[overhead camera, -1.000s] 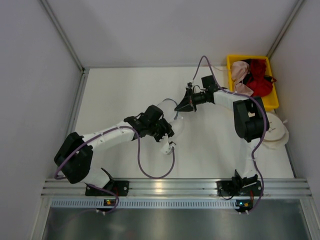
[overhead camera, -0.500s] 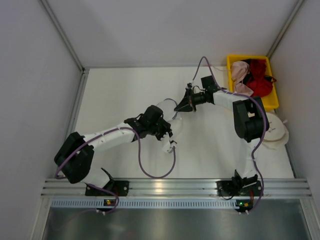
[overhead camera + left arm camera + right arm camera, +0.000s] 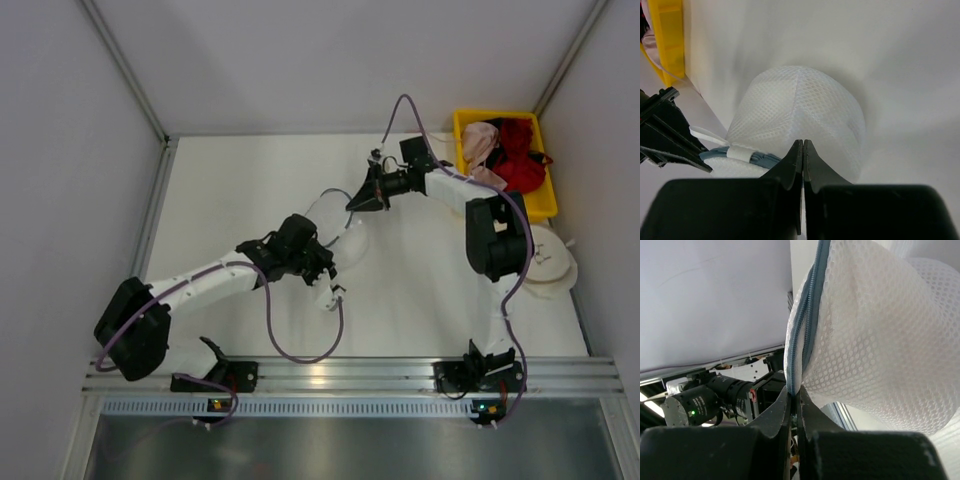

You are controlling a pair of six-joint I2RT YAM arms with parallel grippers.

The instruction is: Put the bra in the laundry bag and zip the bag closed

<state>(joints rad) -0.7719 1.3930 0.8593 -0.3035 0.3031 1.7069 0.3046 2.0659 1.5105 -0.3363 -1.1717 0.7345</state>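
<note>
The laundry bag (image 3: 343, 232) is held bulging over the middle of the desk (image 3: 230, 190), its grey zipper (image 3: 802, 325) rim pinched in the clenched right claw (image 3: 794, 392). The left claw (image 3: 803, 150) is pressed shut against the mesh beside the zipper; whether anything is gripped cannot be told. A yellow bin (image 3: 497, 113) is seen at the far right.

Bright, even overhead light fills the top view, with a glare streak on the metal rail (image 3: 320, 374) and soft shadows under the arms. In the left wrist view the laundry bag (image 3: 805, 115) throws a grey shadow on the table (image 3: 905, 75); the near fingers (image 3: 788, 169) are dark and blurred (likewise in the right wrist view).
</note>
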